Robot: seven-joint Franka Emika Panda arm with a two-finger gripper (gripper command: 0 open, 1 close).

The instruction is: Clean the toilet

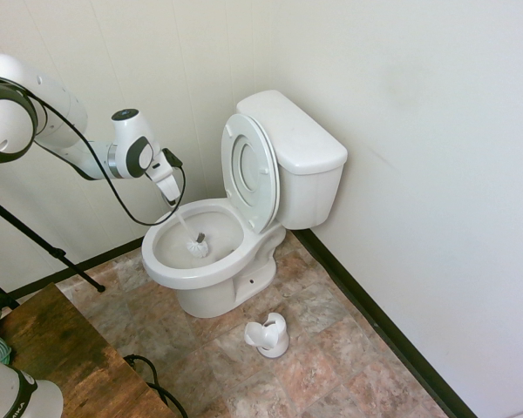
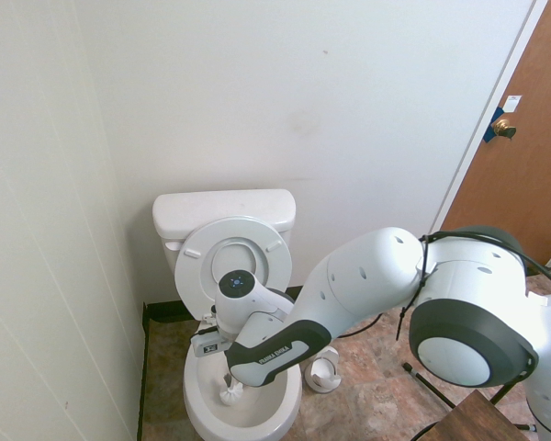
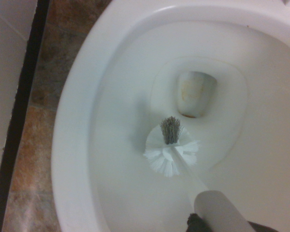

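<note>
Toilet point(image 1: 211, 261) cleaning is under way, and the step in hand is judged to be the scrubbing of the inside of the bowl. The toilet stands on the tiled floor point(image 1: 322, 348) against the back wall, near the corner of the room, with its seat and lid point(image 1: 249, 170) raised against the tank point(image 1: 296, 139).

From the left in the first exterior view, the hand point(image 1: 171, 193) is seen above the left part of the bowl rim, closed tightly on the white handle of the toilet brush point(image 1: 197, 247). The brush head is lowered into the bowl, and in the wrist view the bristles point(image 3: 171, 153) lie just beside the drain opening point(image 3: 196, 94).

For a good result, the bristles should be kept pressed on the ceramic and led around the bowl wall and under the rim, where some dull marks seem to remain near the drain. The handle should not be knocked against the rim.

To the right, on the floor in front of the toilet base, the brush holder point(image 1: 268, 335) is waiting.
</note>
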